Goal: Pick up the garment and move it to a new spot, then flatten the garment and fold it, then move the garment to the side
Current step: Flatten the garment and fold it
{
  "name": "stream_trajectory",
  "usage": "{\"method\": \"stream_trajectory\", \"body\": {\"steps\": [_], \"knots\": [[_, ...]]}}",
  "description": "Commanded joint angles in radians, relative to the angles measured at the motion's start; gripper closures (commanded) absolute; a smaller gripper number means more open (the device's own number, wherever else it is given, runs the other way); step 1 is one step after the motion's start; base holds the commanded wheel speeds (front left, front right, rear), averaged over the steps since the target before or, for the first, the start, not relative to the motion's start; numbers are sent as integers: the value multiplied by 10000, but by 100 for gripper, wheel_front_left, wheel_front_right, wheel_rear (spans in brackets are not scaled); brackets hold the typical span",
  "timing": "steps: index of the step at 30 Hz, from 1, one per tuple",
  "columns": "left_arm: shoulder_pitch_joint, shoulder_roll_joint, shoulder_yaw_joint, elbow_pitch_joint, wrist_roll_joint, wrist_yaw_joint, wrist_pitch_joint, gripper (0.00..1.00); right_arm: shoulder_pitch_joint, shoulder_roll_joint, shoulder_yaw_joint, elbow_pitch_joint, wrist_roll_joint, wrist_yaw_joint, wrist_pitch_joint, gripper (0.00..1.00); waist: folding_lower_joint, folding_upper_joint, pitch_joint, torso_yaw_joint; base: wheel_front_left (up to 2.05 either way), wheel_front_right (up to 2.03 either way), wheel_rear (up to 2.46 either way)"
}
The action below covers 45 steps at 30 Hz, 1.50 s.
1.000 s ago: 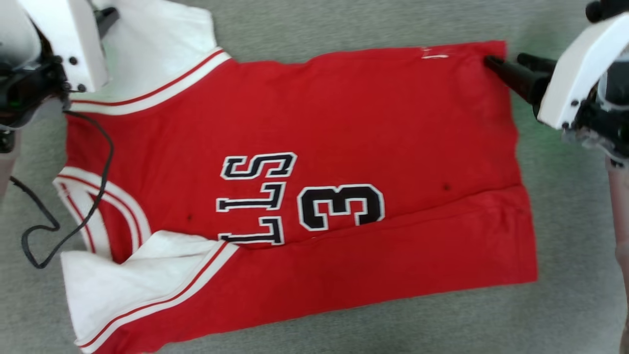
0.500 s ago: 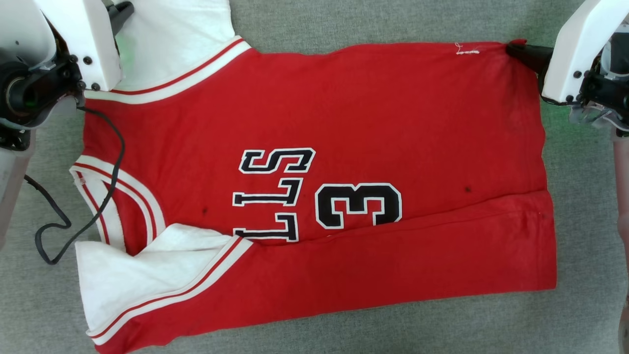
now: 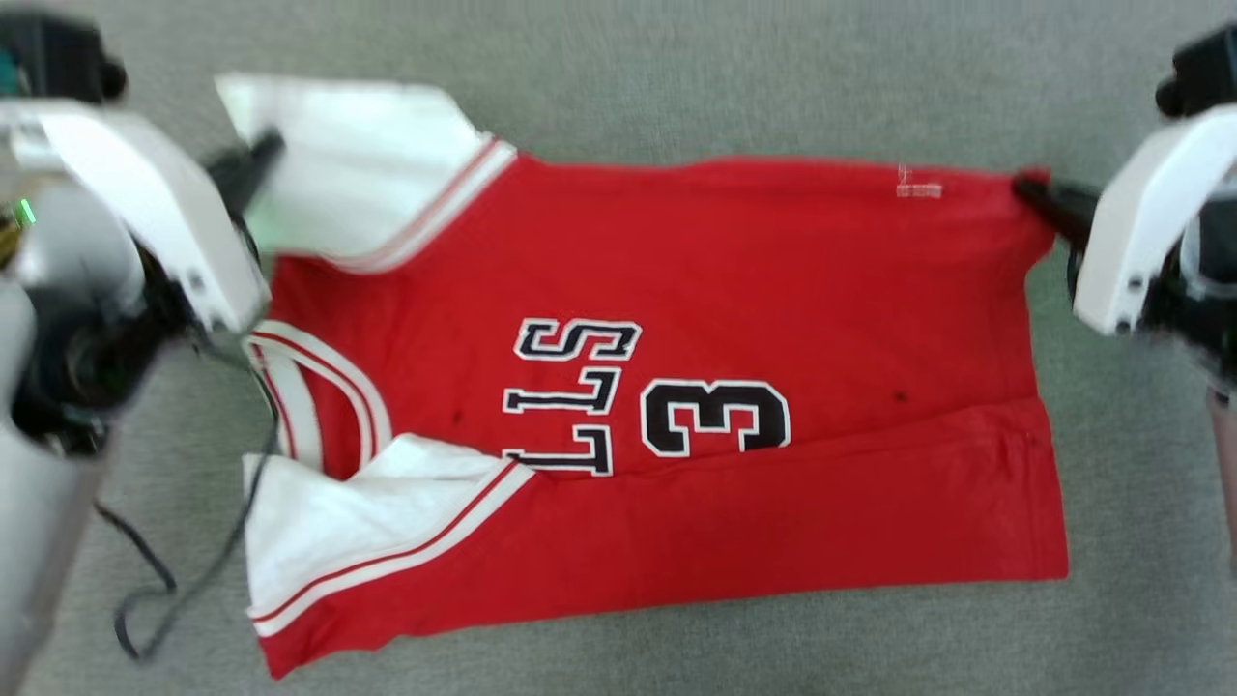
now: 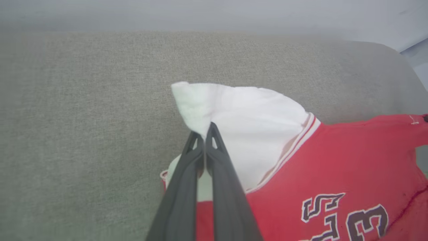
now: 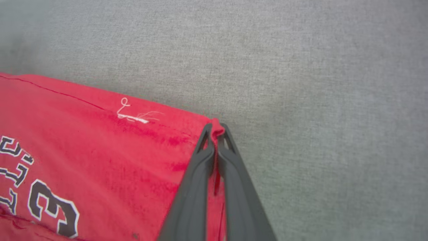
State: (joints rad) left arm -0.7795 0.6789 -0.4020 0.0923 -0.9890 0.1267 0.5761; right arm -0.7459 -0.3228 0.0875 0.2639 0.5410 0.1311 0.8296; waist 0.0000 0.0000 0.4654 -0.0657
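While the red jersey T-shirt lies spread on the grey fabric surface, collar toward the robot's left, hem toward its right and the near long side folded up over part of the black lettering, the left gripper is pinched tight on the far white sleeve. The right gripper is clamped on the shirt's far hem corner, near a loose white thread.

surface: grey woven upholstery (corner rounded, seen from left wrist) | backdrop: pale wall behind it
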Motion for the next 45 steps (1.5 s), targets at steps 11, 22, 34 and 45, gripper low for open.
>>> {"method": "stream_trajectory", "body": {"steps": [11,22,34,45], "knots": [[4581,-374,497,-1084,-701,615,-2015,100,3186,111,-801,-268,285,-8,-817,100,0,0,-2031,547,0,0,0],[6799,-1245,-217,-543,-1104,541,-2454,0,5113,407,-1134,492,304,-8,-2397,0,0,0,-2695,555,0,0,0],[7449,-1006,423,-1383,79,1227,-4513,0,6425,156,-1839,-1140,332,-8,-3037,0,0,0,-3780,208,0,0,0],[6550,-1500,49,-2212,2142,1625,-6735,0,6189,528,-3297,-2839,-414,-8,-582,0,0,0,-3967,273,0,0,0]]}}
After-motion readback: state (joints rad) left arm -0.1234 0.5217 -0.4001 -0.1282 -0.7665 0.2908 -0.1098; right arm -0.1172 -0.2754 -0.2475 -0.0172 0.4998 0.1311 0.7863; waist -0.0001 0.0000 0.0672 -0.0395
